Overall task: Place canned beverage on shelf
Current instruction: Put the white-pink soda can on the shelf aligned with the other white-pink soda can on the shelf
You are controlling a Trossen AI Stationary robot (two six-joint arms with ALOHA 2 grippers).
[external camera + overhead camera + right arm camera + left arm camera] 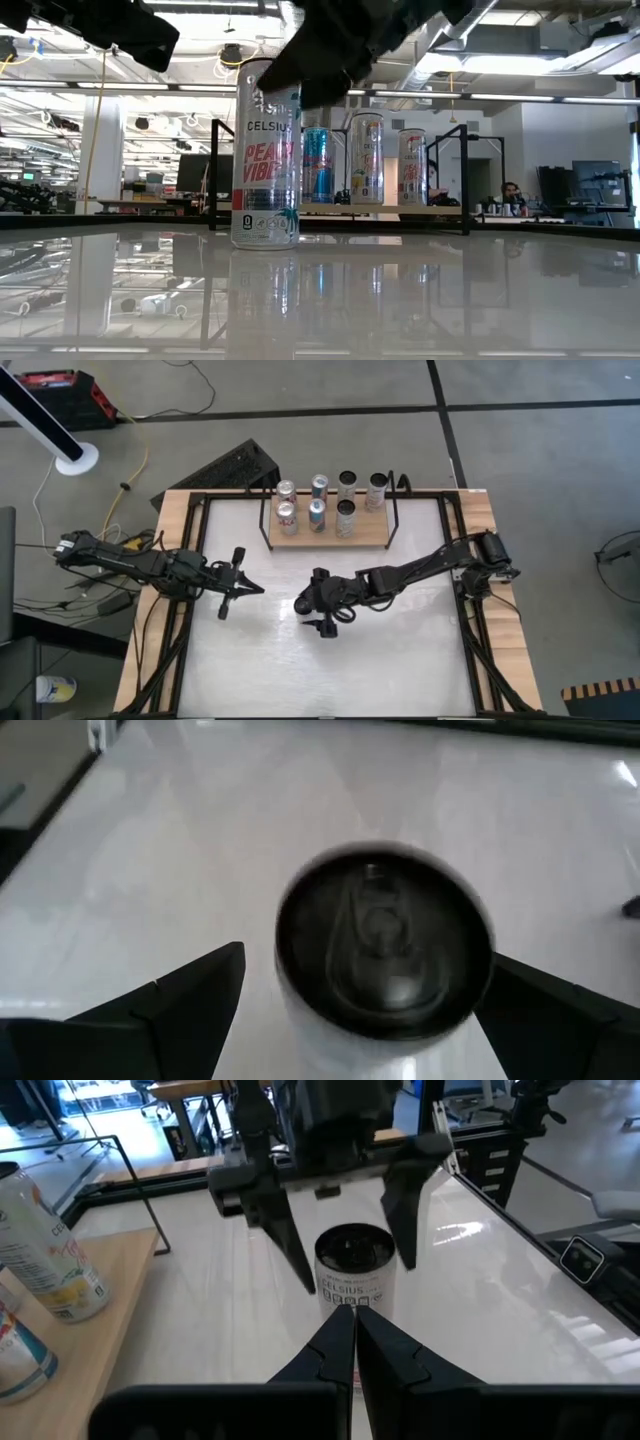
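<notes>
The shelf (pixel 372 537) is holding seven upright cans; in front of it, the can (pixel 265 160) is standing upright between the right tool's (pixel 320 617) wide-open, untouching fingers; the left tool (pixel 247 587) is closed, empty.

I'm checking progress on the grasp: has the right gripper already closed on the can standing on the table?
No: in the right wrist view the right gripper is open, its fingers clear of the can on both sides.

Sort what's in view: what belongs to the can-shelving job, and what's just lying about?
Job:
- Celsius can, upright on the table
- shelf
- right hand, open around the can

Lying about:
- seven cans already shelved
- black crate off the table
- left hand, shut, idle
</notes>
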